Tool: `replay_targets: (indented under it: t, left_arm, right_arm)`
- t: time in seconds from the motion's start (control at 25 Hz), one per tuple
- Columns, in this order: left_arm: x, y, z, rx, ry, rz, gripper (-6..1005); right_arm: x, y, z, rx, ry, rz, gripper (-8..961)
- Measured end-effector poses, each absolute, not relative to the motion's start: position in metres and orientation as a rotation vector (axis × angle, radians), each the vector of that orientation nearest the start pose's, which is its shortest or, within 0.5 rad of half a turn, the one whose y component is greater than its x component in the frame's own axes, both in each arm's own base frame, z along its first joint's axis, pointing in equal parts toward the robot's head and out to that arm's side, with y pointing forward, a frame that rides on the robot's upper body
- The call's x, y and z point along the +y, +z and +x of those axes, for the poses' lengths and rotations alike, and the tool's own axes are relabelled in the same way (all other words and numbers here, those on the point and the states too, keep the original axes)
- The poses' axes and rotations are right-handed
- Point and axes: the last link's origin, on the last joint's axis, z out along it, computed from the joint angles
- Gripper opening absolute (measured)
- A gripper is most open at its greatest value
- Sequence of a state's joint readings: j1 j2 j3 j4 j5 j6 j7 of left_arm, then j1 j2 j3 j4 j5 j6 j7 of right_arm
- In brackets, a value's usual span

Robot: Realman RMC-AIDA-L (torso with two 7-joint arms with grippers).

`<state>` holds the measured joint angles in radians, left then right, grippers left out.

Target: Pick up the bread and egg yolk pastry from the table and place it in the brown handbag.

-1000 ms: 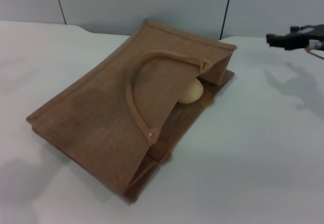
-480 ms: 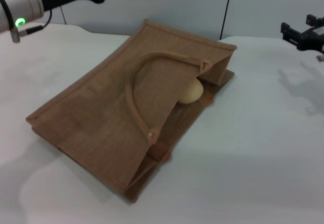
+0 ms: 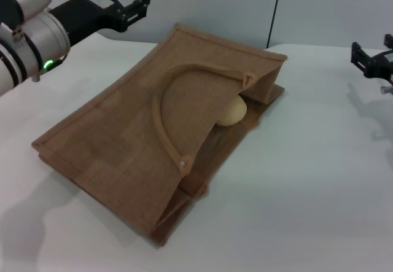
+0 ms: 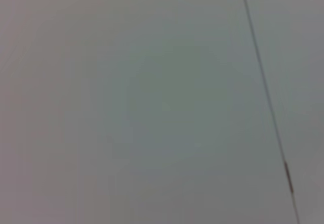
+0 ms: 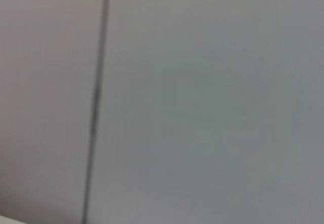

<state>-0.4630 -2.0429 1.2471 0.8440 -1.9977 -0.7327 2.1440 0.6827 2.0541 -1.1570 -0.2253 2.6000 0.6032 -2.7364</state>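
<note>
- White desk [image 3: 307, 180] before a pale grey panelled wall [image 3: 202, 2]; both wrist views filled by that wall alone.
- Brown handbag [image 3: 123, 137] lying flat at desk centre, mouth toward the right, one loop handle [image 3: 161, 121] across its upper face.
- Egg yolk pastry [image 3: 232, 111] just inside the bag mouth, partly hidden.
- Bread not visible.
- Left gripper [image 3: 113, 0] raised at far left, jaws apart, empty.
- Right gripper [image 3: 371, 60] at right edge, raised; jaws apart.

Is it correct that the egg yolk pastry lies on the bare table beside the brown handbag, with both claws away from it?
Not quite. In the head view the egg yolk pastry sits inside the mouth of the brown handbag, not on the table. The left claw and right claw are indeed away.
</note>
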Motion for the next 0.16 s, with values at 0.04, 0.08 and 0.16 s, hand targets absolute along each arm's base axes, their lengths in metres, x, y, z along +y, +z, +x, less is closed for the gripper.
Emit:
replay_targets:
  t: [0.04,0.08,0.16]
  left_arm:
    - [0.422,0.042,-0.226,-0.265,-0.606,-2.043,692]
    - [0.422,0.040,-0.230,-0.282,-0.615,-2.030,692]
    - [0.422,0.038,-0.237,-0.310,-0.627,-2.009,692]
  right_arm:
    - [0.434,-0.005,0.301,0.597,0.378,-1.815,729]
    - [0.435,-0.005,0.302,0.603,0.366,-1.802,729]
    - [0.436,-0.005,0.303,0.603,0.347,-1.785,729]
